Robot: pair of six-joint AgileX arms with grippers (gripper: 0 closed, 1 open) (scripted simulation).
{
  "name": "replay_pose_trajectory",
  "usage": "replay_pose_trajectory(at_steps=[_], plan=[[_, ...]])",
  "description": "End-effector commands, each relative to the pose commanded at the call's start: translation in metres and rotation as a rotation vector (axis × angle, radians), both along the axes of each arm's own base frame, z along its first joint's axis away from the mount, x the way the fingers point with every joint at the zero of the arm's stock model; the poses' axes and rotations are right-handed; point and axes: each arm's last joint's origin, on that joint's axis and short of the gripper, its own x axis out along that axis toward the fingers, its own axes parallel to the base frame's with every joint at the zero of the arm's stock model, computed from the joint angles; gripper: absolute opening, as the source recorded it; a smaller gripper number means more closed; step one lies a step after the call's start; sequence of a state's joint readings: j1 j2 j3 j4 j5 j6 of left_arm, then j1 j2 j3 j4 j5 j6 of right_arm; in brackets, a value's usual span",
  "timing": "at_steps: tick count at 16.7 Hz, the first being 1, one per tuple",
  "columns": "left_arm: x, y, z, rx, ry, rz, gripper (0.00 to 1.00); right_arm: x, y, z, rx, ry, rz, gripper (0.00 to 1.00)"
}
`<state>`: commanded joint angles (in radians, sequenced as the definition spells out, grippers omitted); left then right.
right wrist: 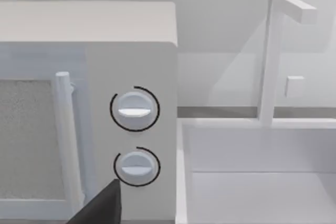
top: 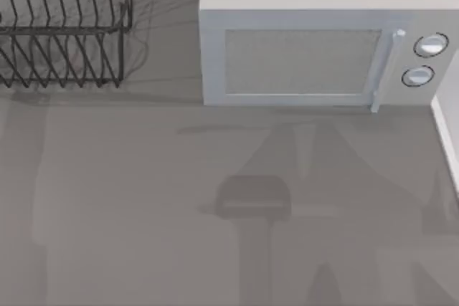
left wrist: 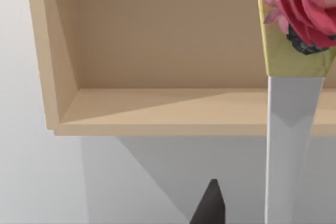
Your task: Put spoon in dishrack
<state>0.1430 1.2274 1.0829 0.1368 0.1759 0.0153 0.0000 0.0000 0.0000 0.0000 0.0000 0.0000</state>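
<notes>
Standing at the table's back left, the dishrack (top: 64,26); either hand's grip cannot be told.

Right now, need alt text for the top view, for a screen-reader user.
A grey table seen from above, with a black wire dishrack at its far left and a grey microwave, door shut and two round dials on its right side, beside it. Soft shadows fall across the bare tabletop.

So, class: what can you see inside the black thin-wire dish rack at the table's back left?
Through the black thin-wire dish rack, just slanted prongs and grey table show; no white spoon there. Its left part runs out of frame, unseen.
</notes>
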Motion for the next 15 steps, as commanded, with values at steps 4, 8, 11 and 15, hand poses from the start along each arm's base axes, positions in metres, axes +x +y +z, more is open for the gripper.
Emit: replay_pose_trajectory(at_steps=[4, 8, 11, 15], plan=[[0.060, -0.001, -0.062, 0.003, -0.011, 0.002, 0.00, 0.000, 0.000, 0.000, 0.000, 0.000, 0.000, 1.00], [0.090, -0.008, -0.122, 0.003, -0.020, 0.003, 0.00, 0.000, 0.000, 0.000, 0.000, 0.000, 0.000, 1.00], [0.097, -0.012, -0.150, 0.001, -0.007, 0.003, 0.00, 0.000, 0.000, 0.000, 0.000, 0.000, 0.000, 1.00], [0.097, -0.013, -0.154, 0.001, -0.005, 0.002, 0.00, 0.000, 0.000, 0.000, 0.000, 0.000, 0.000, 1.00]])
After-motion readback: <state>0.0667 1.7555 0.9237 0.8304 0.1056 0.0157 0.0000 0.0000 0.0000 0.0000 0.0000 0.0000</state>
